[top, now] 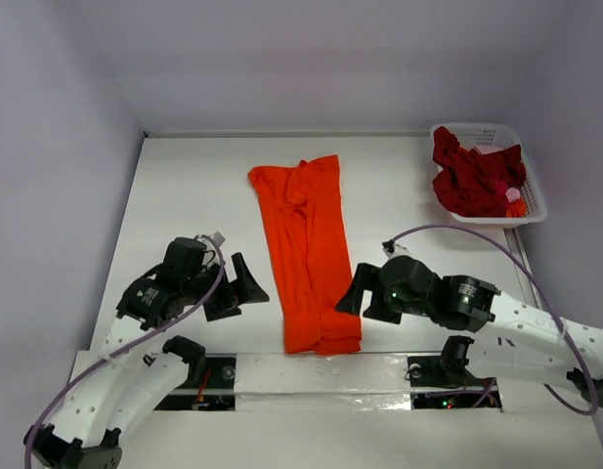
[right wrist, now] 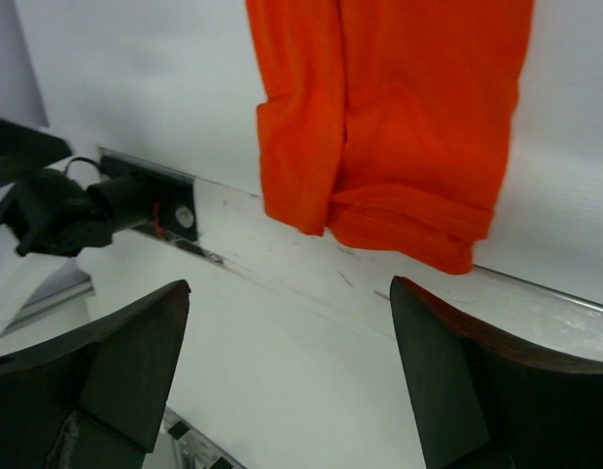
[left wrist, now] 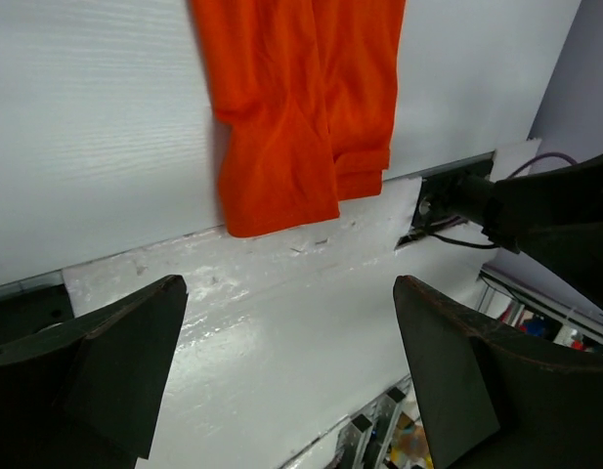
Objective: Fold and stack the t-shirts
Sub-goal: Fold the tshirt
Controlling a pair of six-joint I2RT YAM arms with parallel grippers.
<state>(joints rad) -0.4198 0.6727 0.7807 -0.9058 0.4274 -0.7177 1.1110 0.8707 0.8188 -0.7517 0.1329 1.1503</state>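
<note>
The bright orange t-shirt (top: 308,249) lies on the table as a long narrow strip, folded lengthwise, its near end at the table's front edge. It also shows in the left wrist view (left wrist: 301,107) and the right wrist view (right wrist: 389,117). The dark red t-shirt (top: 472,178) lies crumpled in the white basket (top: 533,209) at the back right. My left gripper (top: 244,284) is open and empty, just left of the strip's near end. My right gripper (top: 352,296) is open and empty, just right of it.
A taped white strip (top: 321,374) runs along the table's front edge between the two arm bases. Grey walls close in the back and both sides. Something small, pink and orange, lies in the basket by the red shirt (top: 512,195).
</note>
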